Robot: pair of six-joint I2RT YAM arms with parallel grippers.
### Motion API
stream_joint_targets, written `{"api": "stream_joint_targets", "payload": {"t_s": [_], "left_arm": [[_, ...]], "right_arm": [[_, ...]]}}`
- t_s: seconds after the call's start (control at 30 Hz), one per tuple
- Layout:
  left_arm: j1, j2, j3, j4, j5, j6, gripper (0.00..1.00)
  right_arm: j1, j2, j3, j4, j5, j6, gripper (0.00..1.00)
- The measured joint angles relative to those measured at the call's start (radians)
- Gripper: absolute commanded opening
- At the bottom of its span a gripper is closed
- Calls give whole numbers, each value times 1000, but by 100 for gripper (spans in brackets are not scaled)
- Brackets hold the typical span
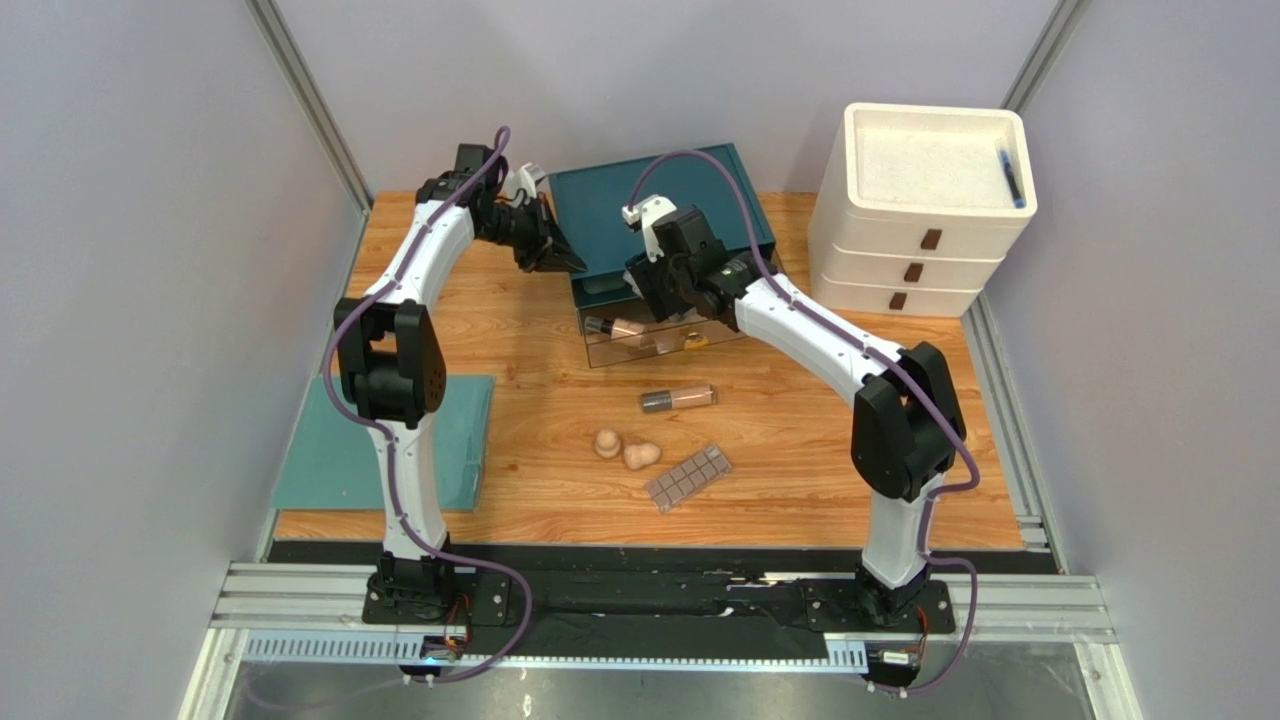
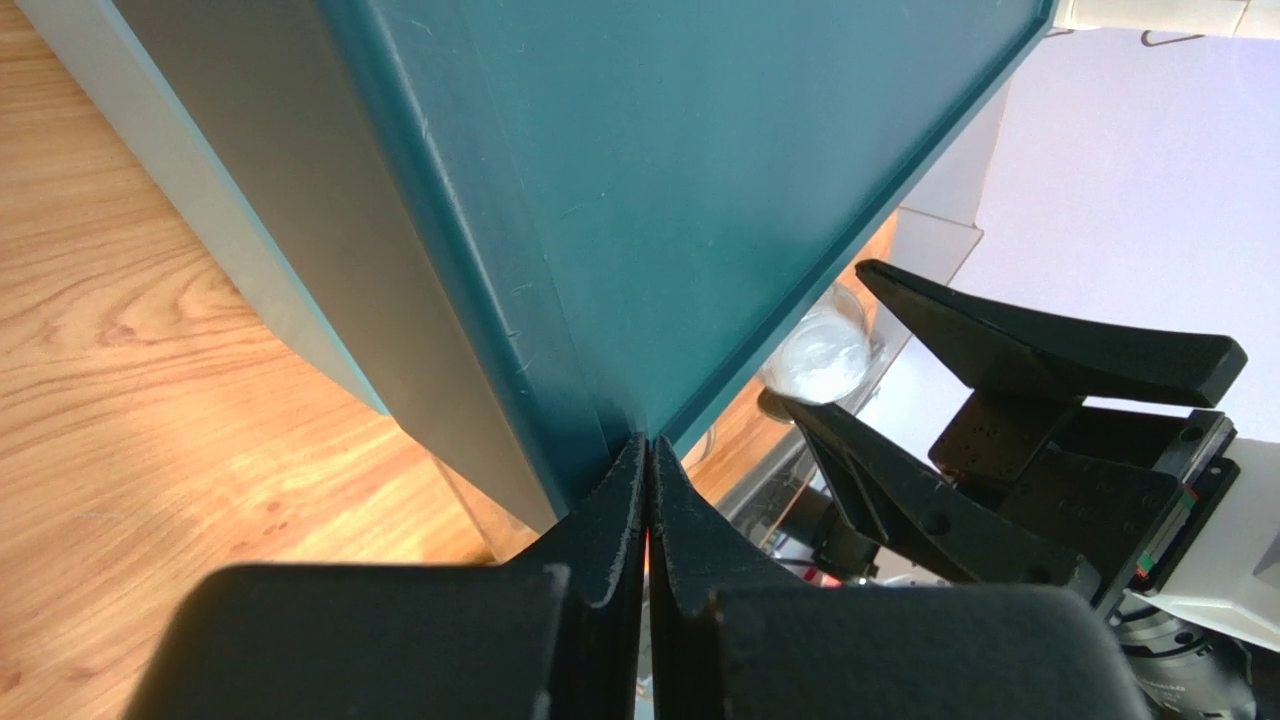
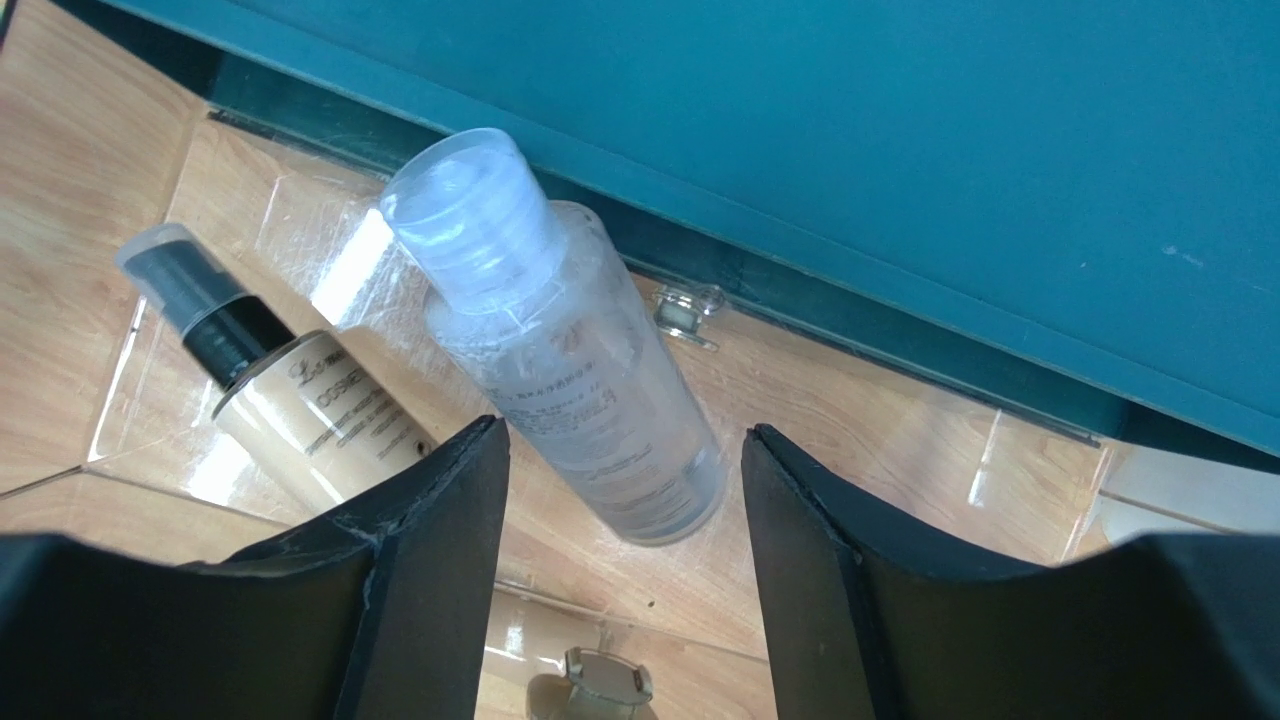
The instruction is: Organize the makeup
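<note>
Pinches teal lid [image 2: 676,180], seemingly, in closed left gripper [image 2: 646,495] | straddles clear bottle [image 3: 564,360] with empty, part-open right gripper [image 3: 624,495] | light, stiff, slick: take mid-body

clear bottle [image 3: 564,375] tilted cap-up and beige pump tube [image 3: 308,413] flat in clear box [image 1: 601,357]; second tube [image 1: 678,399], two sponges [image 1: 607,444], palette [image 1: 690,479] loose on table [image 1: 842,495]

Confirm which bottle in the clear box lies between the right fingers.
The clear bottle with the translucent cap; the beige bottle with the black neck lies outside the gap.
</note>
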Motion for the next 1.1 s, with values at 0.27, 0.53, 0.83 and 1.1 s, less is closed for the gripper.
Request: {"api": "stream_joint_targets", "payload": {"t_s": [0.27,0.53,0.83,1.1], "left_arm": [[0,0,0,-8,3,1,1],[0,0,2,-10,3,2,1],[0,2,6,-13,3,10,2],[0,2,6,-14,3,11,2]], "right_arm": [[0,-94,-60,-17,-32,-1,59],[-1,-356,-216,-29,-204,-36,59],[0,-489,-543,-16,-402,-84,57],[0,-478,-714,27,-414,-84,58]]}}
